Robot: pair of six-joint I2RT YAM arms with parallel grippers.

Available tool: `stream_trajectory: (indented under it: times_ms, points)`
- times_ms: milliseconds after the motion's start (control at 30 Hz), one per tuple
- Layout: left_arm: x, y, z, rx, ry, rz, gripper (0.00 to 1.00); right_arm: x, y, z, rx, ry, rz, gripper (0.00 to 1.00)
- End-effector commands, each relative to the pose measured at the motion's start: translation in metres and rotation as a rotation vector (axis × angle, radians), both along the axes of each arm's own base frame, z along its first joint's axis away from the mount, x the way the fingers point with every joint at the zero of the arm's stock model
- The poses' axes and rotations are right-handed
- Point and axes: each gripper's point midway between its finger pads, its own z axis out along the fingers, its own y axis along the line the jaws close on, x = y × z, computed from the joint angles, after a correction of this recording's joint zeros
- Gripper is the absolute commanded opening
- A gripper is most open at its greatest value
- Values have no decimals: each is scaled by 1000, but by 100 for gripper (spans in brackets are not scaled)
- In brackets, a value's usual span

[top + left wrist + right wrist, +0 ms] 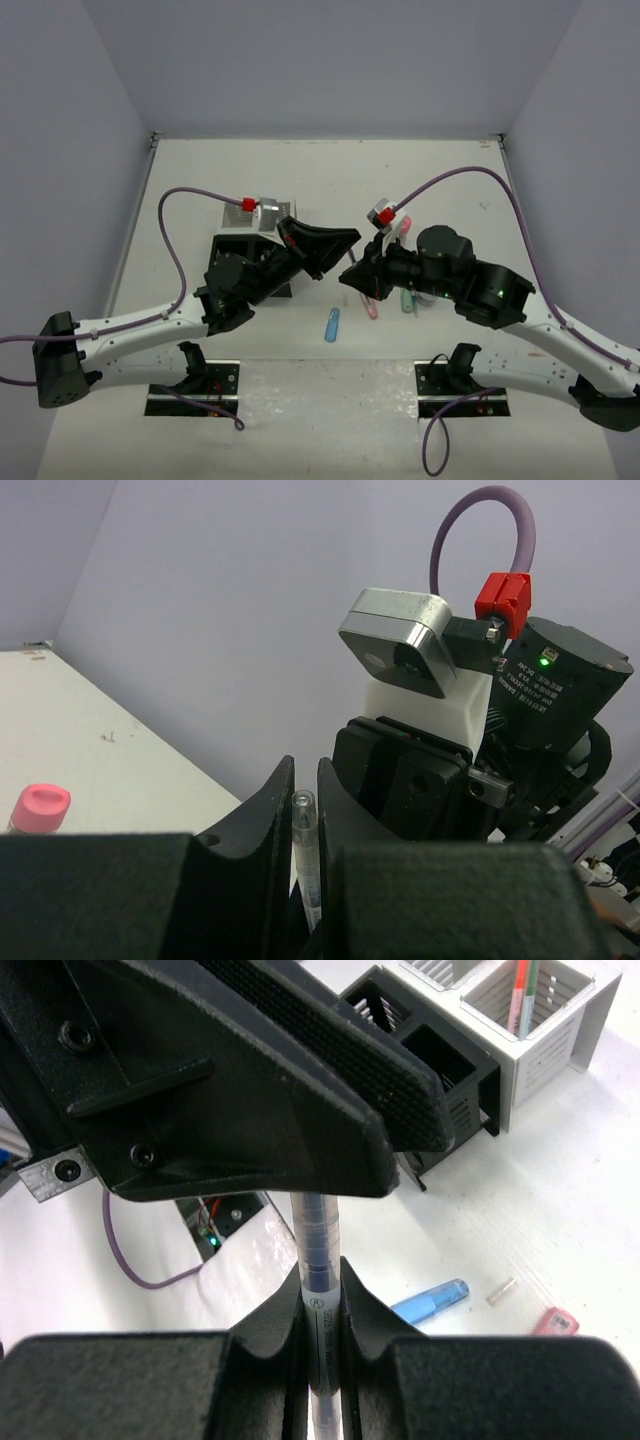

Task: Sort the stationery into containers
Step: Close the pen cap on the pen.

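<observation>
While both arms reach inward over the middle of the desk [300,170], their grippers meet tip to tip on one item.

1. Left arm [150,322]: extends from the near left corner toward the desk centre and covers most of the organiser in the top view.
2. Right arm [500,295]: extends from the near right corner toward the centre.
3. Organiser [460,1100]: stands left of the desk centre. The right wrist view shows two black compartments joined to two white mesh compartments. Thin pink and green sticks [522,1000] stand upright in one mesh compartment.
4. Left gripper [305,810]: fingers drawn to a narrow gap, clamping the clear end of a clear-barrelled pen [318,1250].
5. Right gripper [322,1310]: fingers also narrow, clamping the same pen lower on its barrel. The pen is lifted off the desk and spans the short gap between the two grippers. Its barrel shows a dark blue core.
6. Pink pen [372,305] and green pen [407,300]: lie on the desk, partly beneath the right arm.
7. Blue capsule [332,325]: lies on the desk near the middle of the near edge, well apart from the organiser.
8. Pink-capped bottle [40,808]: stands upright on the desk.
</observation>
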Motion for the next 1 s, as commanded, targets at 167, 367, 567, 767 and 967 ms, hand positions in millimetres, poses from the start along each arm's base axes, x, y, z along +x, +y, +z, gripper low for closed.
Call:
stream_trajectory:
  times_ms: [167,367,567,767,967]
  points:
    - [-79,-46,-113,310,88,-276,0,55,-20,141,335,-277,-239,0]
    - [-79,-48,-114,312,91,-269,0,58,-17,144,324,-284,-221,0]
    - [-45,-29,-97,336,96,-59,0,40,-4,92,303,-244,-96,0]
    - [-14,-2,-41,325,14,144,0,31,-5,48,269,-175,-72,50]
    - [5,4,-5,304,-6,226,0,27,-12,35,270,-157,-91,77]
